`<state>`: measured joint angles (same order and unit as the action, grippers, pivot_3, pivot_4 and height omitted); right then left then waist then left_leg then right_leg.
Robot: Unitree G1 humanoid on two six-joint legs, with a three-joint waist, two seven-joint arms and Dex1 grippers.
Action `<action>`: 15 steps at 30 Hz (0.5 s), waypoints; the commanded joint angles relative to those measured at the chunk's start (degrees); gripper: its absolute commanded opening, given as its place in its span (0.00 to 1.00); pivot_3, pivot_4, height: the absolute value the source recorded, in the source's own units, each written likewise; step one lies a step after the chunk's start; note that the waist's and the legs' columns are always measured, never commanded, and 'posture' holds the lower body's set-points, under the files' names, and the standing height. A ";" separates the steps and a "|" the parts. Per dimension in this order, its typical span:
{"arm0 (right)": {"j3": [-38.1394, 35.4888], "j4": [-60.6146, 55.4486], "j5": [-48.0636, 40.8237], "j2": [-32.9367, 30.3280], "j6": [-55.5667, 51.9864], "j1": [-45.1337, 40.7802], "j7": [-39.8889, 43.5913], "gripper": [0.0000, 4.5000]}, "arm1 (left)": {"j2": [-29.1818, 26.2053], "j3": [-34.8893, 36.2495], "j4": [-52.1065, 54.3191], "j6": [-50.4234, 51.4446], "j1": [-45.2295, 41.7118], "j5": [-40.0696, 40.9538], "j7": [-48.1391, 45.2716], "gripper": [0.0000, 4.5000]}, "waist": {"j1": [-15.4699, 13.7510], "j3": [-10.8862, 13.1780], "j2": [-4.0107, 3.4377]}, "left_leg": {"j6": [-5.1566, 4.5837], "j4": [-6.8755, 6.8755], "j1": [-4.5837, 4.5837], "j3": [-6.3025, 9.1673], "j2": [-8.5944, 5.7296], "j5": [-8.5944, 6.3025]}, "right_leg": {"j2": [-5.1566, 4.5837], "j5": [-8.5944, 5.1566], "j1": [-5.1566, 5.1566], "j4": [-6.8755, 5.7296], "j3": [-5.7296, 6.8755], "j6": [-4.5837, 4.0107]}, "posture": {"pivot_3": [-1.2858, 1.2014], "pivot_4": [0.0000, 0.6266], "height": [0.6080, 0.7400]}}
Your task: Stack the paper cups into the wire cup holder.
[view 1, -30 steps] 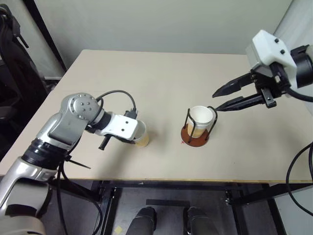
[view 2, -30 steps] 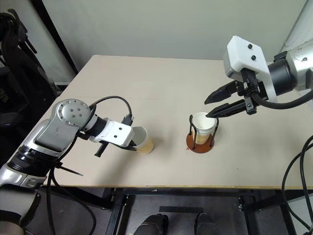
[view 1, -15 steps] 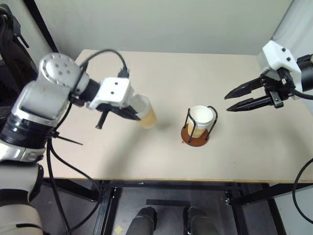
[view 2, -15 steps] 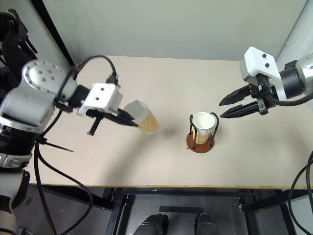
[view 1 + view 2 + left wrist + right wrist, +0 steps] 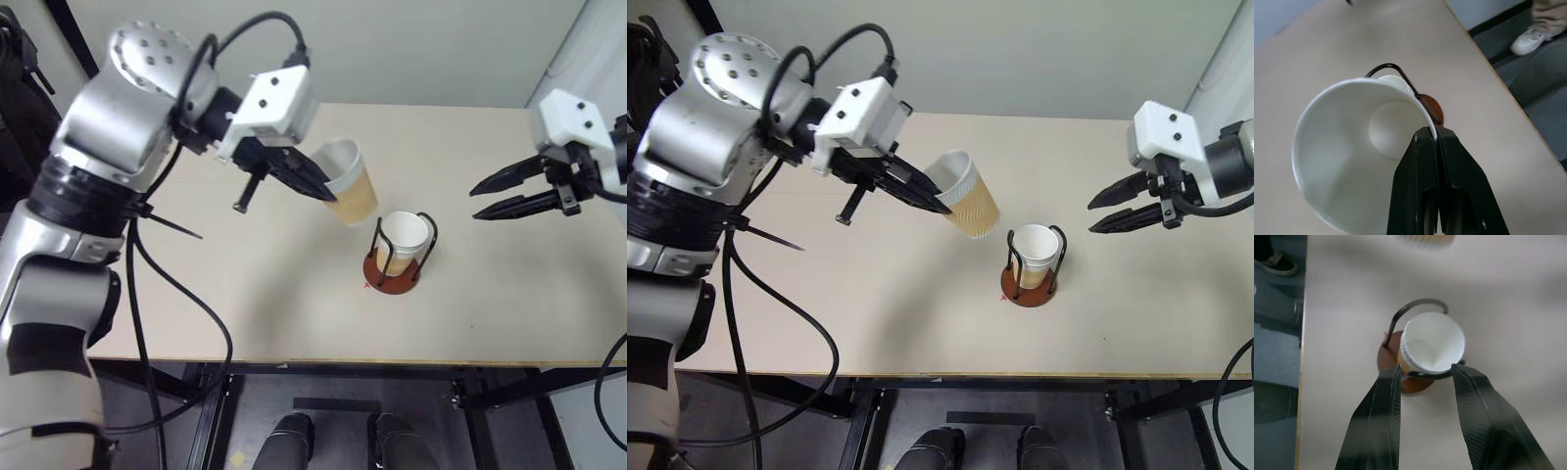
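One paper cup hangs tilted in the air, up and to the left of the wire cup holder. My left gripper is shut on its rim, with one finger inside and one outside. Its white inside faces the left wrist camera. Another paper cup stands upright inside the holder's black wire loops on the reddish-brown base. My right gripper hovers open to the right of the holder with nothing between its fingers. Along those fingers, the right wrist view takes in the standing cup.
The beige table carries the holder near its middle, with its front edge close below. Dark floor lies beyond the table edge, where a person's shoe shows. A black frame stands at the back left.
My left gripper has lifted the cup off the table and carried it up and right toward the holder. My right gripper has drawn back to the right, away from the holder.
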<state>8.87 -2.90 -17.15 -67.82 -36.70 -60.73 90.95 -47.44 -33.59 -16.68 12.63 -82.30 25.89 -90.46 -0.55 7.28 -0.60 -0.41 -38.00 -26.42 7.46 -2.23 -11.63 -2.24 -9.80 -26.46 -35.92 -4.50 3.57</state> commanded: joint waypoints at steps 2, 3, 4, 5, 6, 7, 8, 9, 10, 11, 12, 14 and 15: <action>-6.04 -5.47 -2.60 -3.17 -3.98 -1.41 -2.25 0.37 | 2.09 -4.14 -6.10 -6.52 -4.68 1.05 -2.04 0.00 | -0.15 0.00 0.00 | -0.07 -0.06 -0.09 -0.01 -0.02 -0.05 | -0.05 0.04 0.00 0.05 0.00 0.09 | 0.52 0.24 1.00; -6.88 -6.38 -3.04 -3.75 -4.89 -1.05 -2.79 0.37 | 2.95 -5.01 -7.54 -7.63 -5.57 1.26 -2.04 0.00 | -0.28 0.00 0.00 | -0.10 -0.08 -0.11 -0.02 -0.03 -0.07 | -0.05 0.03 0.00 0.07 0.00 0.11 | 0.52 0.24 1.00; -7.84 -7.27 -3.51 -4.46 -5.85 -0.47 -3.36 0.37 | 3.92 -5.70 -8.83 -8.27 -6.73 2.00 -2.04 0.00 | -0.39 0.01 0.00 | -0.12 -0.11 -0.16 -0.02 -0.03 -0.08 | -0.07 0.03 0.00 0.09 0.00 0.14 | 0.52 0.24 1.00; -8.67 -8.19 -3.95 -5.15 -6.68 0.24 -3.91 0.37 | 4.77 -6.25 -10.23 -9.36 -7.91 2.30 -2.04 0.00 | -0.51 0.02 0.02 | -0.13 -0.13 -0.19 -0.01 -0.04 -0.09 | -0.09 0.02 0.00 0.10 0.01 0.17 | 0.52 0.24 1.00; -9.56 -9.01 -4.50 -5.81 -7.46 1.07 -4.37 0.37 | 5.63 -6.64 -11.67 -10.21 -9.14 2.57 -2.04 0.00 | -0.72 0.02 0.02 | -0.14 -0.16 -0.25 -0.01 -0.06 -0.10 | -0.09 0.02 -0.02 0.12 0.02 0.19 | 0.52 0.24 1.00; -10.37 -9.93 -5.17 -6.32 -8.33 1.84 -4.86 0.37 | 6.26 -6.97 -13.03 -10.89 -10.27 3.02 -2.04 0.00 | -0.80 0.02 0.02 | -0.15 -0.23 -0.35 0.00 -0.06 -0.10 | -0.10 0.04 -0.05 0.14 0.03 0.23 | 0.52 0.24 1.00; -10.98 -10.81 -5.70 -6.75 -9.12 2.48 -5.40 0.37 | 6.69 -7.24 -14.17 -11.37 -11.25 3.61 -2.04 0.00 | -0.82 0.02 0.02 | -0.17 -0.26 -0.41 0.00 -0.07 -0.12 | -0.12 0.08 -0.06 0.20 0.03 0.31 | 0.52 0.24 1.00; -11.78 -11.49 -6.08 -7.27 -9.51 3.33 -5.88 0.37 | 7.15 -7.60 -15.20 -11.87 -12.27 4.17 -2.04 0.00 | -0.83 0.02 0.02 | -0.19 -0.28 -0.47 -0.02 -0.08 -0.13 | -0.12 0.09 -0.07 0.28 0.04 0.35 | 0.52 0.24 1.00; -12.56 -12.10 -6.59 -7.68 -10.17 4.00 -6.38 0.37 | 7.62 -7.78 -16.16 -12.16 -13.20 4.80 -2.04 0.00 | -0.86 0.03 0.02 | -0.20 -0.28 -0.49 -0.02 -0.07 -0.13 | -0.12 0.12 -0.07 0.36 0.03 0.40 | 0.52 0.24 1.00; -13.24 -12.54 -7.02 -8.08 -10.49 4.67 -6.87 0.37 | 8.16 -7.88 -17.16 -12.17 -14.02 5.38 -2.04 0.00 | -0.86 0.03 0.01 | -0.20 -0.28 -0.55 -0.03 -0.07 -0.13 | -0.12 0.14 -0.07 0.43 0.03 0.47 | 0.52 0.24 1.00; -13.84 -12.90 -7.43 -8.43 -10.63 5.34 -7.31 0.37 | 8.69 -8.11 -18.24 -12.59 -14.66 5.56 -2.04 0.00 | -0.91 0.03 0.00 | -0.21 -0.26 -0.55 -0.06 -0.08 -0.14 | -0.12 0.23 -0.06 0.53 0.03 0.64 | 0.52 0.24 1.00; -14.64 -13.77 -8.25 -8.84 -11.09 6.42 -8.29 0.37 | 9.72 -8.87 -20.48 -13.94 -15.19 5.07 -2.04 0.00 | -0.92 0.04 -0.02 | -0.28 -0.25 -0.57 -0.12 -0.06 -0.18 | -0.14 0.44 -0.05 0.66 -0.03 1.03 | 0.52 0.24 1.00; -14.97 -14.14 -8.63 -8.99 -11.25 6.91 -8.73 0.37 | 10.10 -9.46 -21.21 -14.58 -15.18 4.84 -2.04 0.00 | -1.00 0.04 -0.02 | -0.30 -0.25 -0.56 -0.17 -0.09 -0.19 | -0.13 0.45 -0.04 0.70 -0.04 1.07 | 0.52 0.24 1.00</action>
<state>-3.22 -15.65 -24.63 -75.46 -47.66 -53.73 83.42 -37.74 -42.49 -36.63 -0.21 -96.43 30.34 -90.47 -1.55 7.32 -0.62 -0.75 -38.27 -26.99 7.32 -2.29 -11.83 -2.41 -9.33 -26.49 -35.19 -4.57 4.69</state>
